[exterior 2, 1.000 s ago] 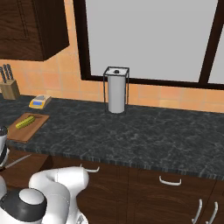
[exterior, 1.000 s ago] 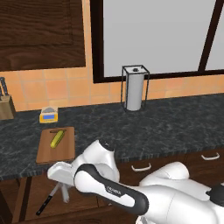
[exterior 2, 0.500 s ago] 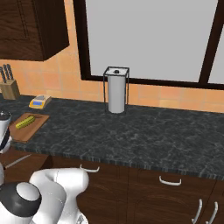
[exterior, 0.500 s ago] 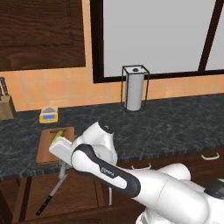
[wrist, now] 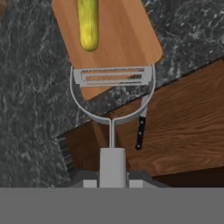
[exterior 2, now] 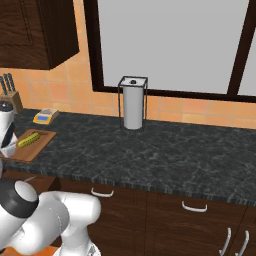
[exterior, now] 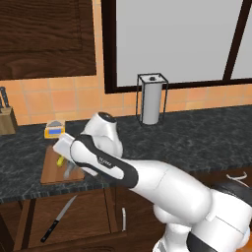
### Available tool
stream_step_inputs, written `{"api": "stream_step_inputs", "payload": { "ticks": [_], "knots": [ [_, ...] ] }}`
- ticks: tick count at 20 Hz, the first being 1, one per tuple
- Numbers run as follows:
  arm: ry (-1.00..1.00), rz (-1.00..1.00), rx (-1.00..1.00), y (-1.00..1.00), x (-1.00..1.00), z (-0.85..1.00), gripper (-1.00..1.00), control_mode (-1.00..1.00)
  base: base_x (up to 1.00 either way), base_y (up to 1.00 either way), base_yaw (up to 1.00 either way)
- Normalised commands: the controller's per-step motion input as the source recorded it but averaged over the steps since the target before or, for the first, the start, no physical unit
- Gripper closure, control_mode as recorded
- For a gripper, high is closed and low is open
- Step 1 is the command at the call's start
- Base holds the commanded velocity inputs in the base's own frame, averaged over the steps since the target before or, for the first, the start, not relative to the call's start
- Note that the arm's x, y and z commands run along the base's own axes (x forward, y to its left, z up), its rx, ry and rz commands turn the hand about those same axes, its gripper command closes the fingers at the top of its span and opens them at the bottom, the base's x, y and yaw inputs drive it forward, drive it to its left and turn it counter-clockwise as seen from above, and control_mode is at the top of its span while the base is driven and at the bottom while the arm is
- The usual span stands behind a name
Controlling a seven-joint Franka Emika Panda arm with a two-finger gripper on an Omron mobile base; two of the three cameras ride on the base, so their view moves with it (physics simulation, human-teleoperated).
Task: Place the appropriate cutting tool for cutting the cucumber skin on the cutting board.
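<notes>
Silver-grey peeler [wrist: 112, 94] sits clamped in gripper [wrist: 112, 177], handle pinched between the fingers, forked head pointing away from cam.

Left base view: arm reaches left over counter [exterior: 197, 130], wrist above cutting board [exterior: 51, 170] at counter's front-left edge. Bit of cucumber [exterior: 60, 160] shows on board just left of the wrist. Grey metal below the wrist over board's right part looks like the peeler [exterior: 69, 171], can't resolve detail. Yellow/grey box [exterior: 54, 129] behind board nr the back wall. Knife block [exterior: 6, 118] at far-left back. Paper towel holder [exterior: 151, 100] at back, mid counter. Black-handled knife [exterior: 58, 219] lies in the open drawer below the counter edge.

Right base view: board [exterior 2: 31, 146] at counter's front-left, cucumber [exterior 2: 29, 139] lying on it diagonally, arm's white link just left of it. Box [exterior 2: 44, 115] behind, block [exterior 2: 10, 95] at back-left corner, towel holder [exterior 2: 133, 102] well apart to the right.

Hand view: peeler blade over board's near edge [wrist: 131, 39]; touching or hovering, can't tell. Cucumber [wrist: 88, 24] further up the board, apart from blade. Knife [wrist: 140, 131] visible past the counter edge, in the open wood drawer.
</notes>
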Motion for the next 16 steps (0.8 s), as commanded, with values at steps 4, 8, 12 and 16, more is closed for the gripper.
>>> {"api": "stream_step_inputs", "payload": {
  "ticks": [4,8,12,16],
  "knots": [
    [0.0,0.0,-0.14,0.0,0.38,0.0,1.0,-1.0,0.0,0.0,0.0],
    [-0.08,0.01,-0.14,0.0,0.38,-0.11,1.0,-1.0,0.0,0.0,0.0],
    [-0.11,0.01,-0.12,0.01,0.41,-0.23,1.0,-1.0,0.0,0.0,0.0],
    [-0.14,0.0,-0.02,0.11,0.5,-0.42,1.0,-1.0,0.0,0.0,0.0]
  ]
}}
